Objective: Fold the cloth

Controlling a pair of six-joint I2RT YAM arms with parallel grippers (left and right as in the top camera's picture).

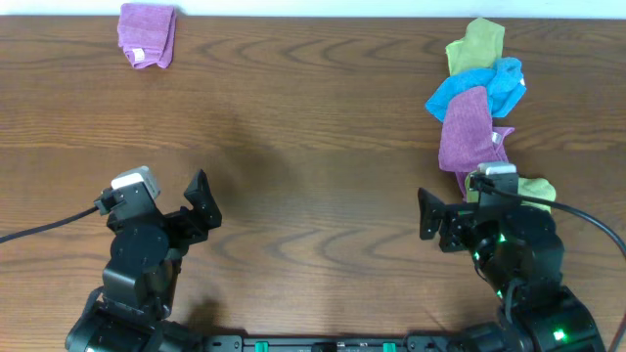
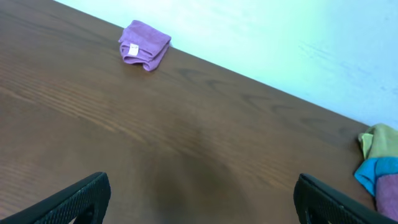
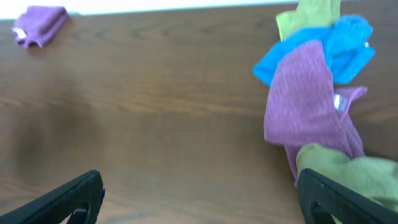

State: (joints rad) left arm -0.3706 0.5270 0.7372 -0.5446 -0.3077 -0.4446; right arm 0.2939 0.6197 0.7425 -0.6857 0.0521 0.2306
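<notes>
While both arms sit at the near edge of the table (image 1: 313,147), the left gripper (image 1: 202,203) hangs over bare wood at near left. Its jaws are spread wide with nothing between them. In the left wrist view its dark fingertips (image 2: 81,198) sit at opposite lower corners of the frame. The right gripper (image 1: 430,223), at near right, is likewise spread wide and empty over bare wood. Just right of it starts the pile of cloths (image 1: 479,108), unfolded and crumpled, running toward the far right. Nearest is an olive-green cloth (image 1: 536,186), partly hidden behind the right wrist. An unfolded purple cloth (image 1: 468,127) lies against it, with a small white tag (image 3: 339,101) visible in the right wrist view. Beyond that is a blue cloth (image 1: 489,86), overlapping the purple one. Farthest in the pile is a yellow-green cloth (image 1: 476,41), close to the far edge. At far left, against the far edge, lies a folded purple cloth (image 1: 147,34), a compact bundle with a white label showing. It is well apart from the pile and from both grippers.
</notes>
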